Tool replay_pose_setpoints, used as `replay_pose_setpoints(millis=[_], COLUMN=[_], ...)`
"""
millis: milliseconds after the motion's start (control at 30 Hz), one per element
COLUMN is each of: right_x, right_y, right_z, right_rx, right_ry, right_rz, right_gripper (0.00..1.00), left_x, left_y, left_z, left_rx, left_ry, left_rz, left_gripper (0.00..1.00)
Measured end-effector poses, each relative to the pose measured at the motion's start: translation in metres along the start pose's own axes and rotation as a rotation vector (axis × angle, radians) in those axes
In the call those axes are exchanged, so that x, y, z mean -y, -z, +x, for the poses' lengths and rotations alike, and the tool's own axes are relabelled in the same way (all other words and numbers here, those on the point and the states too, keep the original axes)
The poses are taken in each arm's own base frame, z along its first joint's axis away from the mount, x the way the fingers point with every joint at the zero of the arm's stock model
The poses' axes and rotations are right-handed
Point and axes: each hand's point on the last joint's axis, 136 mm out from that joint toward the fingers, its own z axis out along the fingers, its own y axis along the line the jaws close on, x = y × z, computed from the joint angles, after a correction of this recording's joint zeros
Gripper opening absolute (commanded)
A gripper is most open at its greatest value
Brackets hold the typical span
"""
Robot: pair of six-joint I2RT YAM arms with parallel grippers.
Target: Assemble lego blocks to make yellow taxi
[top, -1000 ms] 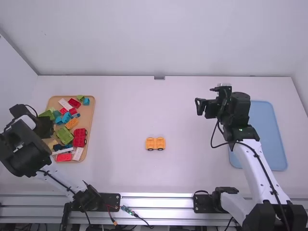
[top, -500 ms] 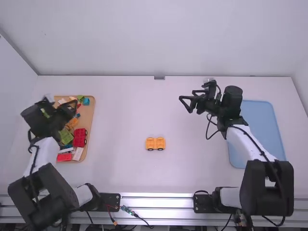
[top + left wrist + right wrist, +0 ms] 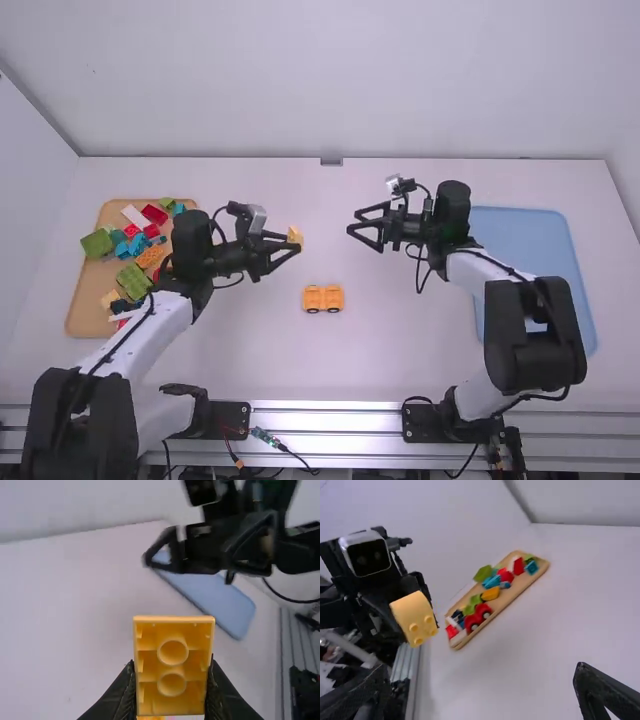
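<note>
My left gripper (image 3: 290, 244) is shut on a yellow block (image 3: 295, 236), held above the table left of the middle. In the left wrist view the block (image 3: 172, 665) shows its hollow underside between the fingertips of my left gripper (image 3: 172, 680). The right wrist view shows studs on the same block (image 3: 415, 618). The orange-yellow car base (image 3: 323, 298) with black wheels stands on the table, nearer the camera than the held block. My right gripper (image 3: 362, 228) is open above the table, right of the block; its fingers stand wide apart in its wrist view (image 3: 482, 692).
A wooden tray (image 3: 85, 310) at the left holds several loose blocks, among them green, blue, red, white and orange ones. At the right lies a blue tray (image 3: 540, 260), partly behind the right arm.
My left gripper has swung rightward from the wooden tray, bringing the yellow block over the table. My right gripper has moved left and a little toward the camera, with its fingers spread.
</note>
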Motion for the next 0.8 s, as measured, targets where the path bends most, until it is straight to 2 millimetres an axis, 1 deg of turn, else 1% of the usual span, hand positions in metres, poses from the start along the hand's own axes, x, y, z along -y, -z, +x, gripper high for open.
replay_pose_setpoints(millis=[67,100,133,167,200,300,433,600,733,767,800], right_x=[-0.01,-0.018,-0.024,-0.03,-0.031,-0.045,-0.05,-0.05,-0.05,-0.051,-0.052], right_y=[-0.006,-0.01,-0.012,-0.015,-0.016,-0.022,-0.025,-0.025,-0.025,-0.026,-0.027], right_z=[0.001,0.0,-0.001,-0.001,-0.001,0.001,0.004,0.004,0.004,0.005,0.005], right_rx=[-0.012,-0.02,-0.025,-0.03,-0.031,-0.052,-0.065,-0.065,-0.064,-0.065,-0.067], right_ry=[0.037,0.071,0.093,0.115,0.12,0.146,0.152,0.163,0.176,0.182,0.185], right_rz=[-0.042,-0.078,-0.102,-0.126,-0.132,-0.189,-0.212,-0.215,-0.216,-0.219,-0.221], right_gripper=[0.93,0.92,0.9,0.89,0.89,0.89,0.89,0.89,0.89,0.91,0.89], left_x=[0.009,0.017,0.021,0.023,0.022,0.016,0.014,0.013,0.02,0.025,0.029], left_y=[-0.005,-0.01,-0.013,-0.016,-0.017,-0.026,-0.032,-0.036,-0.04,-0.041,-0.042], left_z=[-0.004,-0.008,-0.012,-0.013,-0.014,-0.012,-0.011,-0.005,-0.002,-0.002,-0.002], left_rx=[0.011,0.026,0.04,0.052,0.054,0.073,0.091,0.092,0.08,0.076,0.072], left_ry=[-0.037,-0.078,-0.103,-0.115,-0.115,-0.094,-0.067,-0.024,0.006,0.007,0.007], left_rz=[0.038,0.081,0.11,0.136,0.139,0.19,0.248,0.308,0.352,0.368,0.381], left_gripper=[0.01,0.01,0.01,0.02,0.01,0.02,0.01,0.01,0.01,0.01,0.01])
